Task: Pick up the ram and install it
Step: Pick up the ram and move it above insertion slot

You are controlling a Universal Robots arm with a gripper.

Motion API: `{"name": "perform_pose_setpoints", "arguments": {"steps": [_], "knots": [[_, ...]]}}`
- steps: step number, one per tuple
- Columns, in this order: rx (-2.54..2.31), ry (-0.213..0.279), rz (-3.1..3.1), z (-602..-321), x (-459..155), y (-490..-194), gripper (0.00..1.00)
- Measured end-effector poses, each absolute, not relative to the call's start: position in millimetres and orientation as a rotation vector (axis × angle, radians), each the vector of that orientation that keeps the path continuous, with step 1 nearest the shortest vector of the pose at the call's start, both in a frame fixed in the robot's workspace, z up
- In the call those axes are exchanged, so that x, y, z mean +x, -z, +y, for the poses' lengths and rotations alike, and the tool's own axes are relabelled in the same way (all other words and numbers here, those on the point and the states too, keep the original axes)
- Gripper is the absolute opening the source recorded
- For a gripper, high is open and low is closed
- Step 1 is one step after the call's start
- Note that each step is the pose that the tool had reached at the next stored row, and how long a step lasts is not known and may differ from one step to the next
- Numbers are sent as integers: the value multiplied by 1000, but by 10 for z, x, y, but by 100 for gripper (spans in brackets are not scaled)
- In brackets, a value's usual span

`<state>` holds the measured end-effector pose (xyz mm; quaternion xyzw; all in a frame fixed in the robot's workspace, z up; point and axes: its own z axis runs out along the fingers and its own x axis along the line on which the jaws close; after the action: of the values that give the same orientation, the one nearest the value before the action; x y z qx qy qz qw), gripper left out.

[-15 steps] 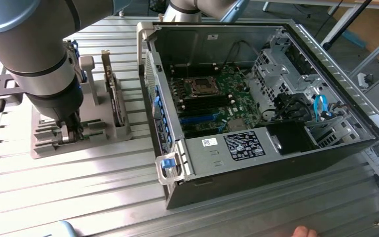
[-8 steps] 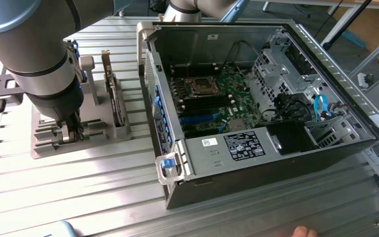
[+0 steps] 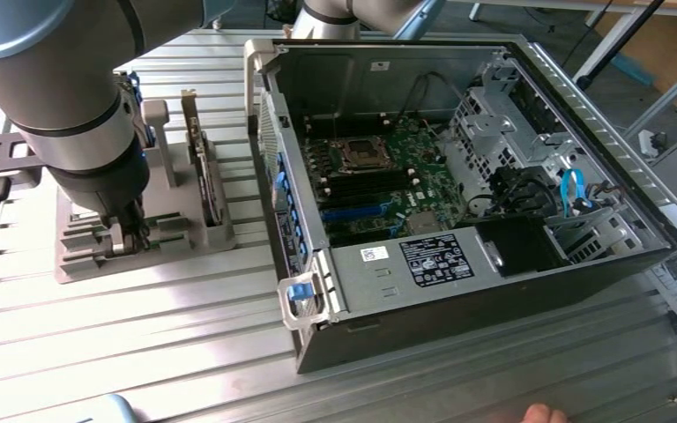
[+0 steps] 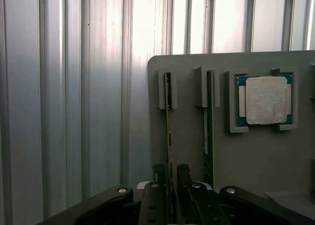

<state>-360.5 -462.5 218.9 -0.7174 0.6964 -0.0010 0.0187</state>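
Note:
The ram (image 4: pixel 168 116) stands on edge in a slot of the grey holder (image 4: pixel 187 151), seen as a thin green strip. A second stick (image 4: pixel 208 131) like it, with a white label, stands in the neighbouring slot. My gripper (image 4: pixel 171 175) is open, and its two dark fingers (image 4: pixel 158 175) straddle the middle of the first stick with a small gap on each side. In the exterior view the gripper (image 3: pixel 127 236) is down at the holder (image 3: pixel 138 264), at that view's left, beside the open computer case (image 3: pixel 315 291).
A square silver processor (image 4: pixel 266 99) lies in a recess of the holder. A larger expansion card (image 3: pixel 204 172) stands upright in it. The motherboard (image 3: pixel 380 181) lies inside the case. A hand (image 3: pixel 545 414) shows at the front edge of the ribbed metal table (image 3: pixel 138 352).

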Motion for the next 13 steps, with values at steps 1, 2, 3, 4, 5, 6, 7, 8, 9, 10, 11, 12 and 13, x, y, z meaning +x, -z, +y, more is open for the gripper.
{"name": "perform_pose_setpoints", "arguments": {"steps": [1, 2, 3, 4, 5, 6, 7, 8, 9, 10, 11, 12, 13], "knots": [[-2227, 3, 2162, -4625, -3605, -2188, 24], [-2227, 3, 2162, -4625, -3605, -2184, 24], [-2227, 3, 2162, -4625, -3605, -2179, 24], [-2227, 3, 2162, -4625, -3605, -2175, 24], [-2227, 3, 2162, -4625, -3605, -2171, 24], [-2227, 3, 2162, -4625, -3605, -2166, 24], [-2227, 3, 2162, -4625, -3605, -2160, 24], [-2227, 3, 2162, -4626, -3605, -2155, 24], [-2227, 3, 2162, -4625, -3605, -2150, 24], [-2227, 3, 2162, -4625, -3605, -2145, 24], [-2227, 3, 2162, -4626, -3605, -2142, 24], [-2227, 3, 2162, -4626, -3605, -2141, 24], [-2227, 3, 2162, -4625, -3605, -2137, 24]]}}
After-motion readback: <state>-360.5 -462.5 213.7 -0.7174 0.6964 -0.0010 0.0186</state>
